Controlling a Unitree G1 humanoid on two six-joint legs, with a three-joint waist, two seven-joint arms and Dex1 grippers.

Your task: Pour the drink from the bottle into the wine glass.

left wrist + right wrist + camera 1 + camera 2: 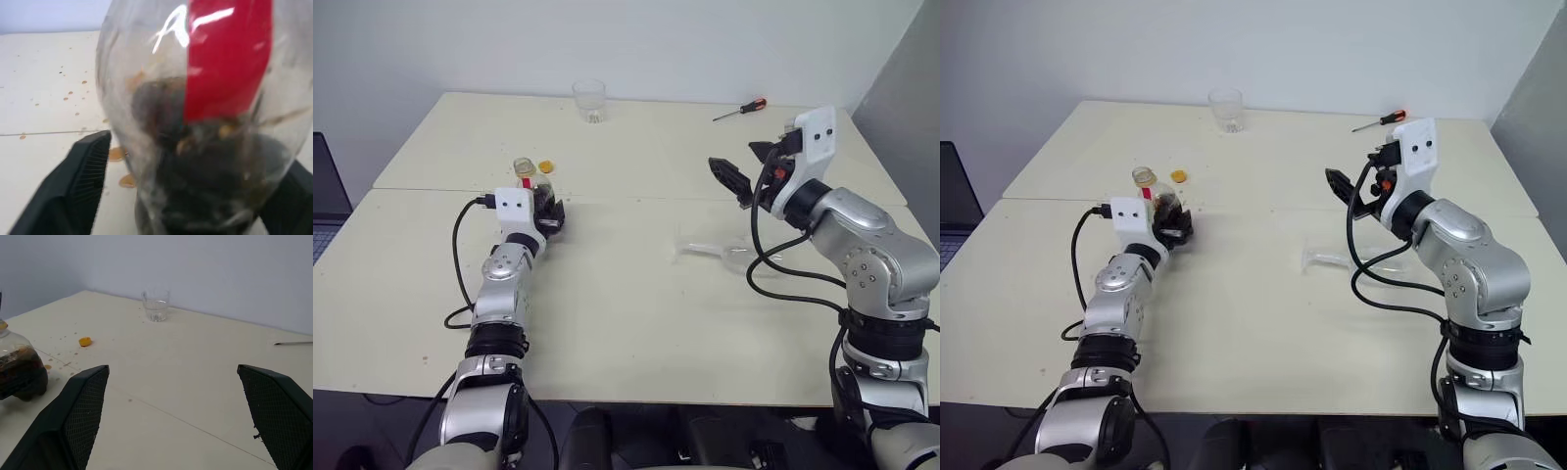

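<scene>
The bottle (pixel 536 188), clear plastic with a red strip, has no cap on and rests on the table at the left, with the dark drink (pixel 19 374) in its lower part. My left gripper (pixel 548 211) is open around its base; in the left wrist view one finger (pixel 73 186) stands clear of the bottle (pixel 195 98). The wine glass (pixel 720 253) lies on its side on the table at the right. My right gripper (pixel 747 166) hovers open and empty above and behind it.
A yellow cap (pixel 546 166) lies just behind the bottle. A clear tumbler (pixel 590 100) and a red-handled screwdriver (pixel 740 109) sit at the far edge. Brown drops (pixel 117 154) spot the table beside the bottle. A laptop (pixel 325 196) is at the far left.
</scene>
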